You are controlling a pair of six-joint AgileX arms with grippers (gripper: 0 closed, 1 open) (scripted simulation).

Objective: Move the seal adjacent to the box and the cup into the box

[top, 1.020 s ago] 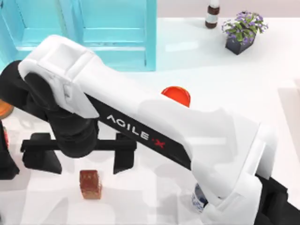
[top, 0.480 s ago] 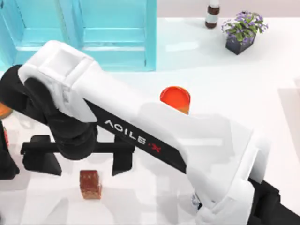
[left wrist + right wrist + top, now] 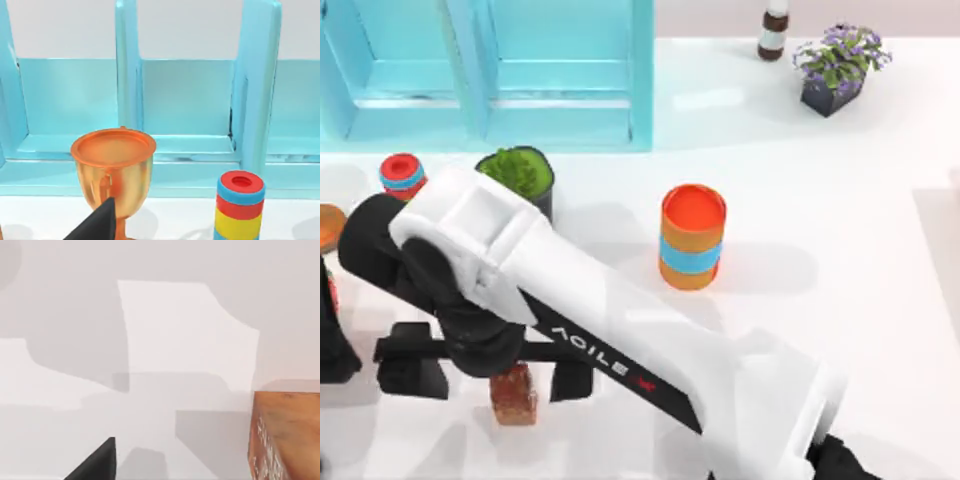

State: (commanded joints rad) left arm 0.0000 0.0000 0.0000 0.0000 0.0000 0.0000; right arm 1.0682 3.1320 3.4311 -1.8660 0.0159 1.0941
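At the far left edge of the bench [image 3: 880, 200], the left arm's dark tool [image 3: 332, 340] sits parked; I cannot tell how its fingers stand. Its wrist view looks past one dark finger [image 3: 97, 225] at an orange-gold goblet [image 3: 113, 172] close ahead, a striped cylinder [image 3: 239, 206] of red, yellow and blue beside that, and the turquoise box [image 3: 190, 100] with its upright dividers behind both.

From above, the goblet [image 3: 330, 226] peeks in at the left edge, the striped cylinder [image 3: 402, 175] stands just in front of the box [image 3: 560, 70], and a dark pot of green moss [image 3: 518, 178] stands beside the cylinder.

The right arm reaches across from the lower right, its white links covering the middle foreground. The right tool [image 3: 485, 368] hangs low with its black fingers spread wide apart. The seal [image 3: 513, 393], a glossy reddish-brown block, stands between them, nearer the right-hand finger and partly hidden under the wrist. In the right wrist view the seal [image 3: 285, 432] sits at the frame's edge, with one finger tip [image 3: 97, 462] well apart from it.

Right of the tool stands an orange cylinder [image 3: 692, 238] with a blue band, in open bench. Far beyond, at the back right, are a small brown bottle [image 3: 773, 30] and a potted purple flower [image 3: 838, 65].
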